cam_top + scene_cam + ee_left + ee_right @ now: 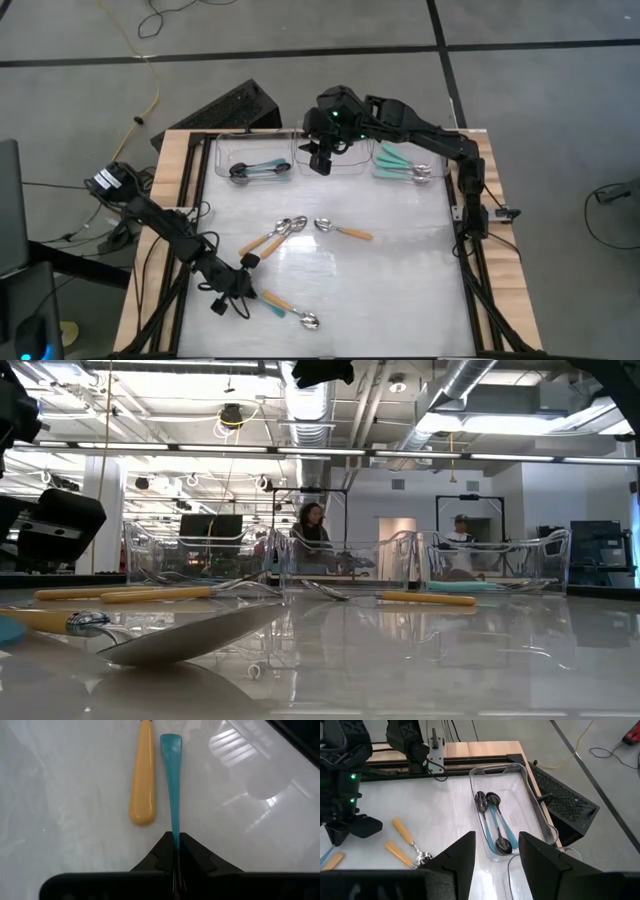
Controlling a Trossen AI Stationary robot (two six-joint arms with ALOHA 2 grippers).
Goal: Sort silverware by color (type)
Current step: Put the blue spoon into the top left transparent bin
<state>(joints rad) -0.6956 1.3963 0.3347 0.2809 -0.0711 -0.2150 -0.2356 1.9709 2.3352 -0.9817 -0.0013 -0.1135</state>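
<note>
A teal-handled spoon (171, 780) is held near the table's (400, 290) front left corner, just beside an orange-handled spoon (141, 775). The left gripper (176, 851) is clenched on the teal spoon's neck, probably to carry it to the far left bin, where matching spoons already lie. 3 more orange-handled spoons (300, 232) rest mid-table, unsorted. 3 clear bins line the far edge; the left bin (506, 810) holds teal-handled spoons with black bowls (492, 822). The right gripper (496, 865) hangs above the middle bin (330, 160), fingers parted about halfway, holding nothing
</note>
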